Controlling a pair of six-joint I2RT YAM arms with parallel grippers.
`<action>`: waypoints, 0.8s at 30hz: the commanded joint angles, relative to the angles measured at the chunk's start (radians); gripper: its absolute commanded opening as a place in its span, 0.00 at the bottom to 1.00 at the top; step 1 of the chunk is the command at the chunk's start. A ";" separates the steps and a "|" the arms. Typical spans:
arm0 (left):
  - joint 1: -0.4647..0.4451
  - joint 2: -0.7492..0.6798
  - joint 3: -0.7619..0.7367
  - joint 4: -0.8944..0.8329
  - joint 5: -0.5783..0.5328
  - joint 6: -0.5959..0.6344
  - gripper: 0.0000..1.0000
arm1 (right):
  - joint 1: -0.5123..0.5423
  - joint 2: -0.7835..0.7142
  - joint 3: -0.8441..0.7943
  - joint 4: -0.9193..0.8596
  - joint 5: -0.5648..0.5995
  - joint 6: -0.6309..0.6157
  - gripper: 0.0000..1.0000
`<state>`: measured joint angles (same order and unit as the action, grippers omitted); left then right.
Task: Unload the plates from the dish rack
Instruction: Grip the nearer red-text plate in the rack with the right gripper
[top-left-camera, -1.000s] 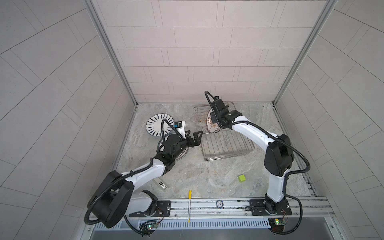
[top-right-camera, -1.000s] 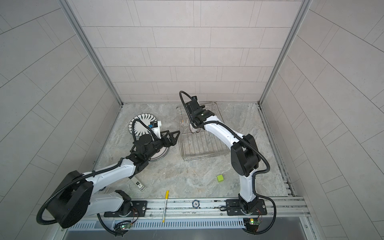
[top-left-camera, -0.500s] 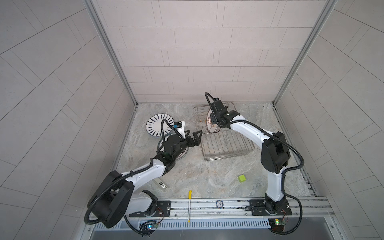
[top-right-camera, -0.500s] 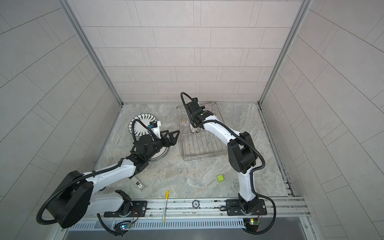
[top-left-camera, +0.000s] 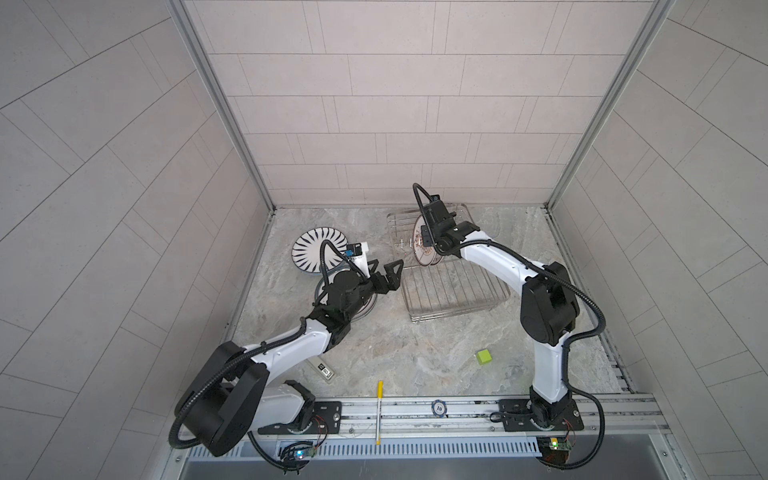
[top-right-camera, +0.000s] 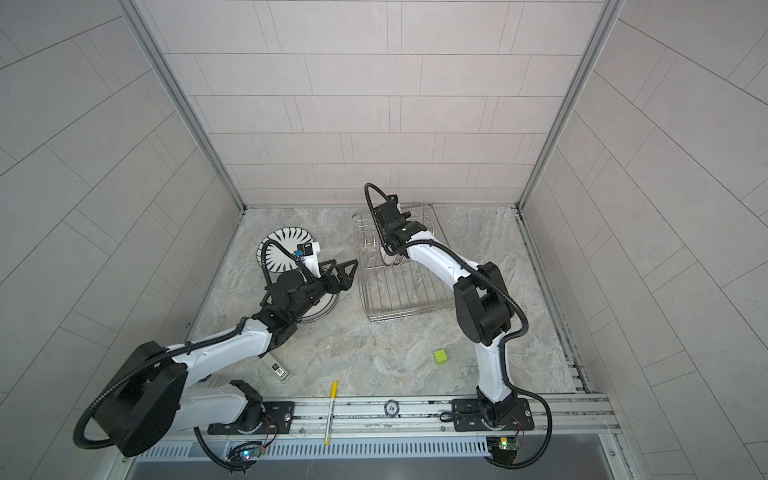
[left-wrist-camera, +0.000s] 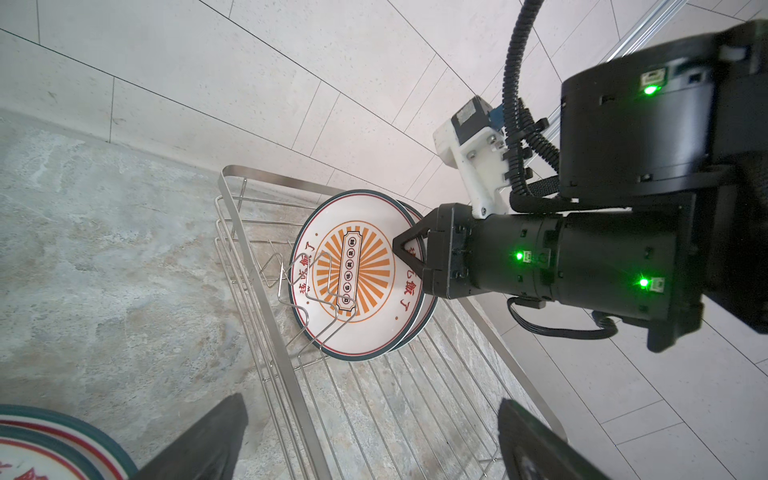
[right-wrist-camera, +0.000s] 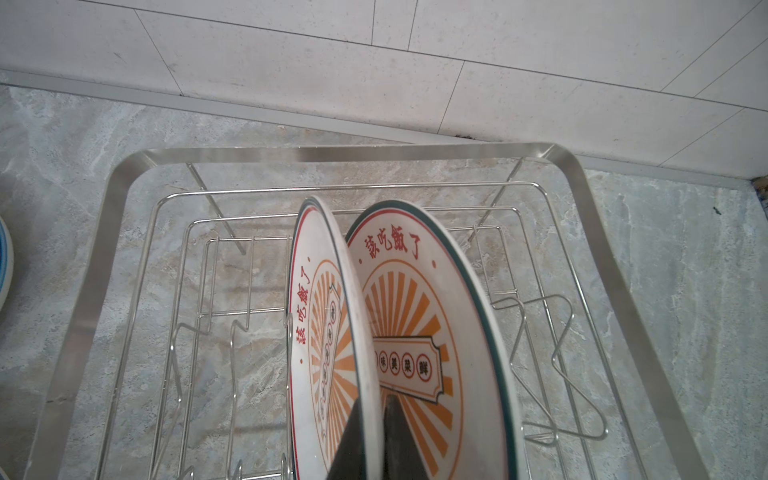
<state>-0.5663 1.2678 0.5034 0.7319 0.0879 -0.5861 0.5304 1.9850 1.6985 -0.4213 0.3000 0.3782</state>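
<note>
The dish rack (top-left-camera: 457, 308) (right-wrist-camera: 332, 154) stands at the back right of the table. Two plates with orange sunburst centres stand upright in it, one (right-wrist-camera: 316, 332) (left-wrist-camera: 365, 328) in front of the other (right-wrist-camera: 419, 291). My right gripper (right-wrist-camera: 370, 436) (left-wrist-camera: 405, 249) is shut on the top rim of the front plate. My left gripper (top-left-camera: 384, 272) (left-wrist-camera: 370, 444) hangs open and empty beside the rack's left rim. A dark-blue striped plate (top-left-camera: 318, 249) lies flat at the back left. A stack of plates (top-right-camera: 324, 307) (left-wrist-camera: 41, 449) lies under the left wrist.
A green cube (top-left-camera: 483, 356) sits at the front right of the table. A yellow pen (top-left-camera: 379, 411) and a round "10" chip (top-left-camera: 439, 408) lie on the front rail. A small labelled block (top-left-camera: 323, 369) lies beside the left arm. Tiled walls close in three sides.
My right gripper has closed on the front plate's rim, and that arm's elbow has shifted slightly. The left arm and its open gripper have stayed put.
</note>
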 joint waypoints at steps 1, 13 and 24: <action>-0.005 -0.007 -0.017 0.038 -0.011 0.000 1.00 | 0.007 -0.033 -0.023 -0.005 0.034 0.009 0.08; -0.006 -0.039 -0.041 0.040 -0.025 0.002 1.00 | 0.064 -0.091 -0.031 -0.007 0.203 -0.004 0.05; -0.006 -0.048 -0.051 0.047 -0.025 -0.012 1.00 | 0.086 -0.198 -0.091 0.014 0.254 -0.028 0.04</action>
<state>-0.5663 1.2377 0.4706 0.7509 0.0700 -0.5892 0.6090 1.8576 1.6165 -0.4225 0.4919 0.3637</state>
